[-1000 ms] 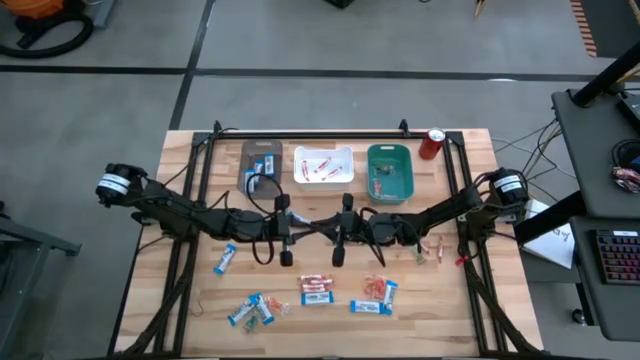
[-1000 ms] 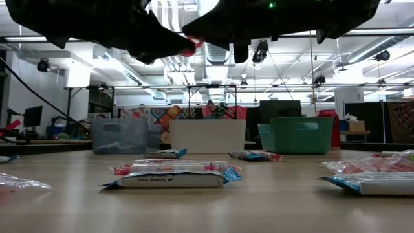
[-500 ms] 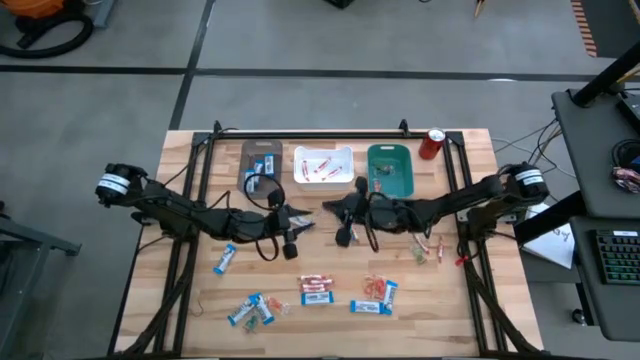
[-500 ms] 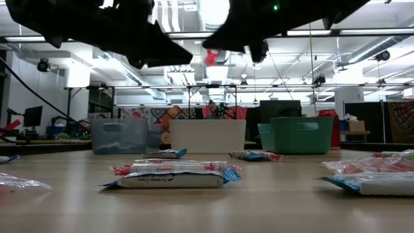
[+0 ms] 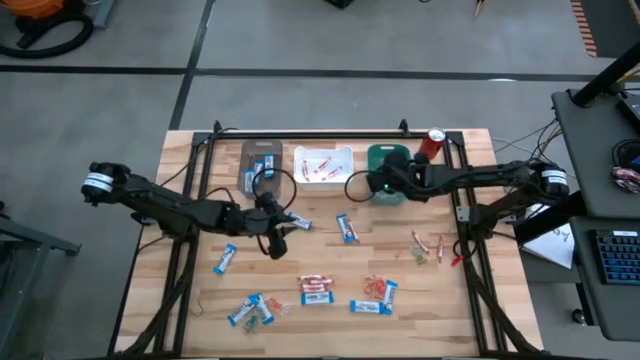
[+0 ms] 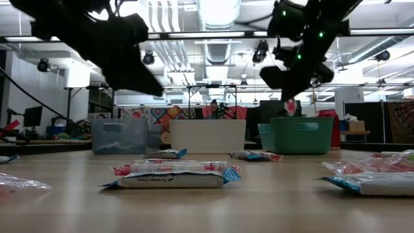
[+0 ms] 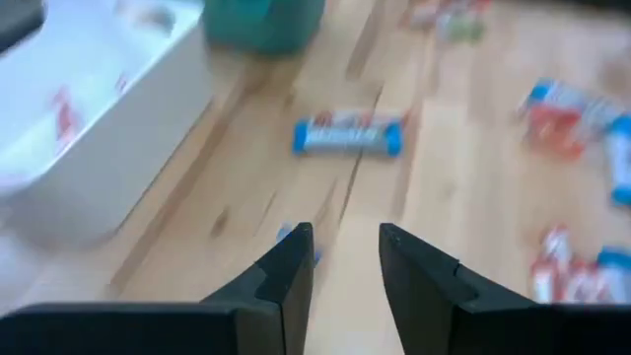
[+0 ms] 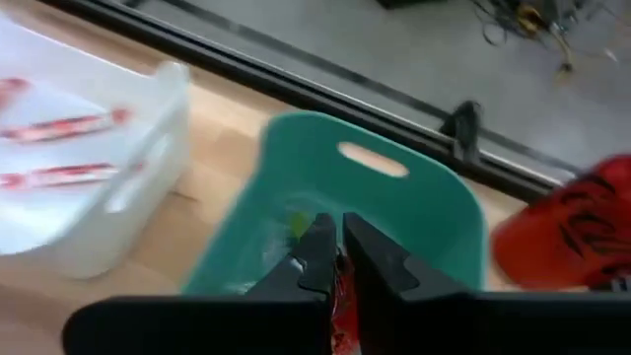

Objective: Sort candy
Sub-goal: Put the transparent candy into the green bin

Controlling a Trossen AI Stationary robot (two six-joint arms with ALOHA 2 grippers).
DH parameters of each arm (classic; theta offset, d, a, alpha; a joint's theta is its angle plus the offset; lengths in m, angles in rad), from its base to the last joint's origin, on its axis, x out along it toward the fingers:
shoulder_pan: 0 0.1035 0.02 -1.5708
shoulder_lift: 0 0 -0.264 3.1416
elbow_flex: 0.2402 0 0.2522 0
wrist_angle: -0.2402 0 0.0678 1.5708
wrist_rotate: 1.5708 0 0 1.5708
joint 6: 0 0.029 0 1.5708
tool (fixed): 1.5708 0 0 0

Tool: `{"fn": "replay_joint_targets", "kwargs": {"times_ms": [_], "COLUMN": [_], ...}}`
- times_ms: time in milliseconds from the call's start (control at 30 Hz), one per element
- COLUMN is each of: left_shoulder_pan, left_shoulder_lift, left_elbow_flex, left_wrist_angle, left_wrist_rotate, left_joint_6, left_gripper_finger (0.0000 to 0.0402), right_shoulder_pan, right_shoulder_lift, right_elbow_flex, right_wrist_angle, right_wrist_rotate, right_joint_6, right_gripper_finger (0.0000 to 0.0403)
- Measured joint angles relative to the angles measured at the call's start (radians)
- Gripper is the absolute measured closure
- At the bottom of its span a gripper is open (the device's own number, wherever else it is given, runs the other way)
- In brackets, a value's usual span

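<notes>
I am holding my right pincer [image 8: 337, 258], pinching a small red candy [image 8: 342, 296], over the teal bin [image 8: 414, 212] at centre frame, and should release only once squarely above its hollow.

Wooden table [image 5: 190, 300], grey bin [image 5: 259, 163], white bin [image 5: 323, 165], teal bin [image 5: 402, 190], red soda can [image 5: 432, 143]

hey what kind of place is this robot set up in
Likely a robotics lab or workshop in an open industrial room. The low view shows exposed ceiling ducts and monitors behind the wooden table; the high view shows a concrete floor and a keyboard alongside.
</notes>
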Motion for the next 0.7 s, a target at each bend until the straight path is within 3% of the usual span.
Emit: {"fn": "replay_joint_targets", "kwargs": {"times_ms": [200,400,567,700], "left_shoulder_pan": [0.006,0.006,0.003,-0.016], "left_shoulder_lift": [-0.032,-0.01,0.009,0.022], "left_elbow_flex": [0.136,0.251,0.287,0.242], "left_wrist_angle": [-0.469,-0.843,-1.076,-1.135], "left_wrist_rotate": [-0.013,0.044,0.129,0.235], "left_joint_6": [-0.091,-0.157,-0.304,-0.468], "left_gripper_finger": [0.0308,0.0273,0.022,0.0178], "right_shoulder_pan": [-0.034,-0.033,-0.026,-0.008], "right_shoulder_lift": [0.029,0.042,0.03,0.028], "right_elbow_flex": [-0.007,-0.008,-0.008,-0.008], "right_wrist_angle": [0.006,0.011,0.012,0.017], "right_wrist_rotate": [-0.022,-0.024,-0.023,-0.024], "right_joint_6": [0.008,0.035,0.039,0.046], "right_gripper_finger": [0.0356,0.0286,0.0251,0.0232]}}
